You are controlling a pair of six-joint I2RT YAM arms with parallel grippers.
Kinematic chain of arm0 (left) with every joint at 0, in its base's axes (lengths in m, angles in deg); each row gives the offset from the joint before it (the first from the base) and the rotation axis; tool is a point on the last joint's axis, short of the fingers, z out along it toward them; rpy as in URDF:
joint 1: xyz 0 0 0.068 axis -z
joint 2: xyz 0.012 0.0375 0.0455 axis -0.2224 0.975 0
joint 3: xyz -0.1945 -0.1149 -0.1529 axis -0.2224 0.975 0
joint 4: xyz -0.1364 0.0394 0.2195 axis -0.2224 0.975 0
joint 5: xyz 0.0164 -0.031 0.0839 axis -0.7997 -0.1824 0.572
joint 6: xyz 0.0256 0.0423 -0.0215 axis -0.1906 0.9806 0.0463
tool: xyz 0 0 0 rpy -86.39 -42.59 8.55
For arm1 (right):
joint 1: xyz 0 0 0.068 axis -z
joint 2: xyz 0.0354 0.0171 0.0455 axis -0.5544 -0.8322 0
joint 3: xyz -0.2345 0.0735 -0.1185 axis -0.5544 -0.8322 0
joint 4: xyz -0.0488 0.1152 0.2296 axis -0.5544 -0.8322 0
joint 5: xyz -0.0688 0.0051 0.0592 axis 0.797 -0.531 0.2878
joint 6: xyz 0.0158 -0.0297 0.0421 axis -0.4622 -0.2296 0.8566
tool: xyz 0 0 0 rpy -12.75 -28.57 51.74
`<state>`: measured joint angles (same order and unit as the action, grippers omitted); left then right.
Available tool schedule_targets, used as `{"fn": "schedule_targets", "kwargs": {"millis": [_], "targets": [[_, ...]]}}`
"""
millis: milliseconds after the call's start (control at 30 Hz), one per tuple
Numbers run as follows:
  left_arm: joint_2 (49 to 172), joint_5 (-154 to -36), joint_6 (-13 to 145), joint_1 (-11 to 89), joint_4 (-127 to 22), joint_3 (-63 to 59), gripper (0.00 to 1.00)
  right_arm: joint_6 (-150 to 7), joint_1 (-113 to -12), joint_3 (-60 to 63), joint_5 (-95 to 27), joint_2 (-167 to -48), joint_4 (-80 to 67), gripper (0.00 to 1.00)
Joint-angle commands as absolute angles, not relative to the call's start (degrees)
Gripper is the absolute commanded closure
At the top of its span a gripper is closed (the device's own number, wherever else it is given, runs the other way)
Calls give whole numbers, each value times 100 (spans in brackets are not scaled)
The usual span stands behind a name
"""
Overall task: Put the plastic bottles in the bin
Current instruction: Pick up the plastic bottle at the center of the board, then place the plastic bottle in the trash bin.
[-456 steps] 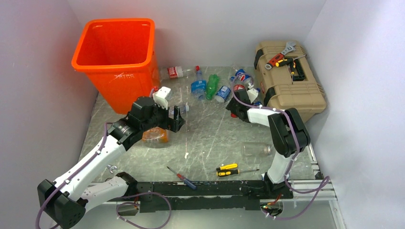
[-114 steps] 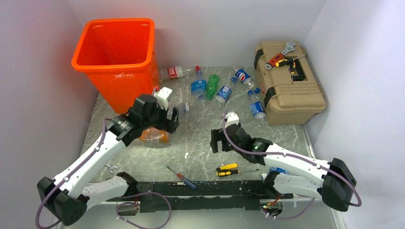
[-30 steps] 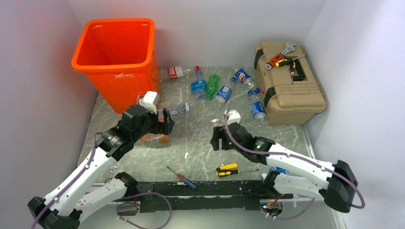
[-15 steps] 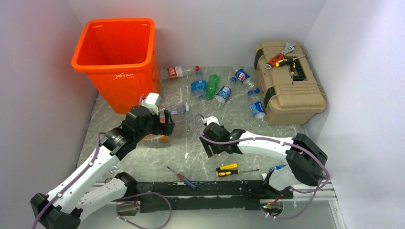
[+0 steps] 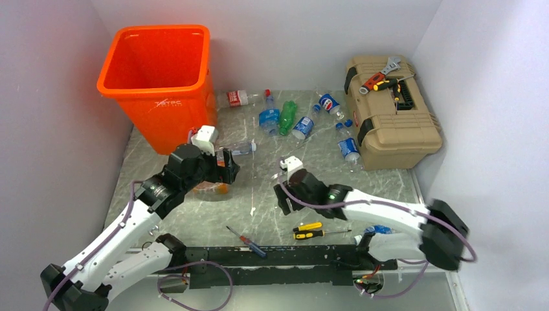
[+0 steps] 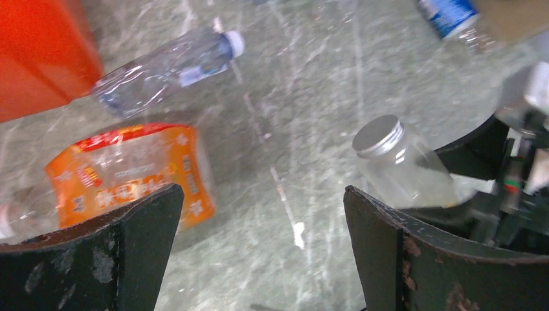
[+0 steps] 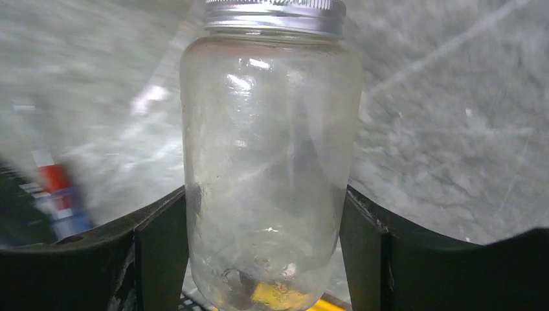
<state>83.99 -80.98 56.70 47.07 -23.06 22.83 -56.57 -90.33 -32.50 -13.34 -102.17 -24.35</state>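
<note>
The orange bin stands at the back left. My left gripper is open and empty, its fingers wide apart above the table. An orange-labelled bottle lies just under it on the left, and a small clear bottle lies beyond it by the bin. My right gripper is shut on a clear jar with a silver screw lid. Several bottles lie at the back middle.
A tan toolbox with tools on its lid stands at the back right, with a blue-labelled bottle beside it. Yellow-handled screwdrivers and a red-and-blue one lie near the front rail. Another blue-labelled bottle lies by the right arm's base.
My right arm has swung its elbow back out to the right, with the jar still held near the table's middle. My left gripper has barely moved.
</note>
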Motion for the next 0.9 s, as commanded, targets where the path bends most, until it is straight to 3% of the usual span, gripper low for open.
{"fn": "schedule_targets", "kwargs": {"millis": [0,200,400,867], "targets": [[7990,-8966,5088,4721,-3410,2550,1,-6107,-9430,-3872,-1862,-8491,-277,63],[8090,-10449,3941,4717,-4839,2787,1,-6387,-9915,-4106,-1749,-8011,1030,68],[8049,-10831,3243,4721,-6104,3080,0,-6603,-10206,-4178,-1492,-7951,1587,70],[8294,-11676,3207,4737,-6653,3204,1,-6551,-10405,-4352,-812,-8107,2609,72]]}}
